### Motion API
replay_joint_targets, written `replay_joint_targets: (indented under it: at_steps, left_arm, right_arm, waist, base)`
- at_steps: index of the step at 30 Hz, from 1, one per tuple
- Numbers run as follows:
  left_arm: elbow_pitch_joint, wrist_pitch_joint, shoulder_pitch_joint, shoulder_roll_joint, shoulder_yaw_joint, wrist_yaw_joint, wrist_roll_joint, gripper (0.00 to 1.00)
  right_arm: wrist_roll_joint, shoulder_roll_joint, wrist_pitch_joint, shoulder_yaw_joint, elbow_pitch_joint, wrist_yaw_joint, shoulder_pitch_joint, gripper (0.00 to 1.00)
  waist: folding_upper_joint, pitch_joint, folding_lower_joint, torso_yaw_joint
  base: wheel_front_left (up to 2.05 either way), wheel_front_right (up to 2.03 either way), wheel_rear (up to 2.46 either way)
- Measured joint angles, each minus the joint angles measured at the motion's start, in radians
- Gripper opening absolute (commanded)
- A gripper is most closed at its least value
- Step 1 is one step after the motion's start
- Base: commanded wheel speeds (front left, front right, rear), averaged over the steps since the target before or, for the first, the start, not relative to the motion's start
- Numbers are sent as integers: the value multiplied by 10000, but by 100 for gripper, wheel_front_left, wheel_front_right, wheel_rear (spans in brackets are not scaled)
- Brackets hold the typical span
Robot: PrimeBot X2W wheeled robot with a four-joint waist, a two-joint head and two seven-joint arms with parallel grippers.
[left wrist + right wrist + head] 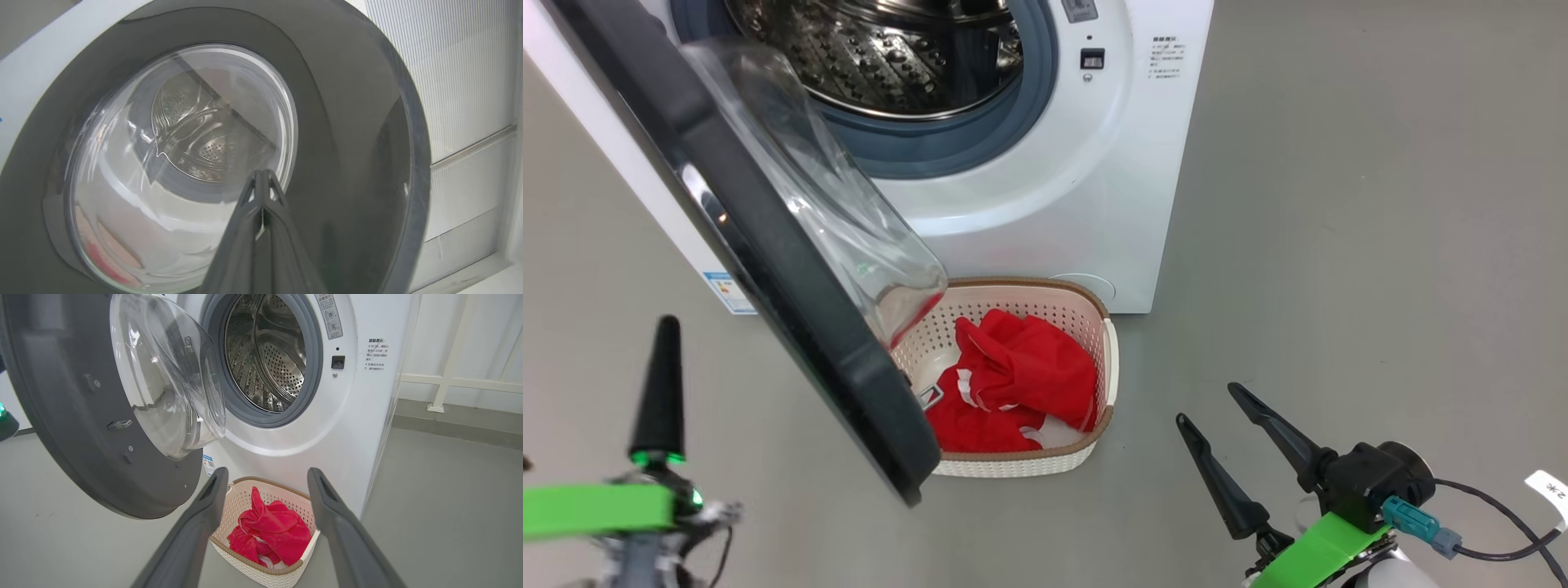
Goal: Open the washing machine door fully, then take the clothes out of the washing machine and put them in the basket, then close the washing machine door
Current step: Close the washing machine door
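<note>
Grey floor point(1339, 245); clothes point(1023, 369) in basket point(1112, 359), drum point(890, 57) seemingly empty

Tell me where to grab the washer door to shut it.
Grip the door by its black rim at the free edge beside the basket, coming from the outer face, where the left pincer is. That edge looks thin and swings widest; the glass bulges.

left end effector point(667, 327): black, tapered, green band point(596, 508) | right end effector point(1205, 402): black, green bracket point(1323, 551), teal plug point(1405, 516), black cable point(1458, 485)
</note>
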Motion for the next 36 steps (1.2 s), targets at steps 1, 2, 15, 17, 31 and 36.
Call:
replay_joint_targets:
  at_steps: [1, 2, 15, 17, 31, 36]
  left_arm:
    - [-69, 449, -69, 12, 234, 127, -729, 0]
    - [-151, 872, -135, 25, 418, 328, -1386, 0]
    - [-1837, 3294, -733, 464, 1118, 2736, -4491, 0]
    - [-1883, 3292, -776, 456, 1150, 2809, -4560, 0]
    - [-2249, 3267, -1156, 326, 976, 2826, -4654, 0]
    - [-2102, 3033, -1647, 171, 918, 2838, -4650, 0]
  right_arm:
    - [19, 2, 0, 10, 4, 0, 1, 100]
    - [23, 4, 0, 17, 12, 0, 1, 100]
    - [554, 98, 0, 15, 54, 0, 0, 100]
    - [612, 94, 0, 17, 56, 0, -1, 100]
    - [660, 119, 0, 27, 15, 0, -23, 100]
    - [694, 249, 0, 4, -4, 0, -61, 100]
  waist:
    - [0, -9, 0, -17]
    - [0, -16, 0, -36]
    - [0, 53, 0, -503]
    - [0, 80, 0, -617]
    - [0, 475, 0, -1628]
    - [0, 629, 0, -2002]
  base:
    - [0, 0, 0]
    - [0, 0, 0]
    - [0, 0, 0]
    - [0, 0, 0]
    - [0, 0, 0]
    - [0, 0, 0]
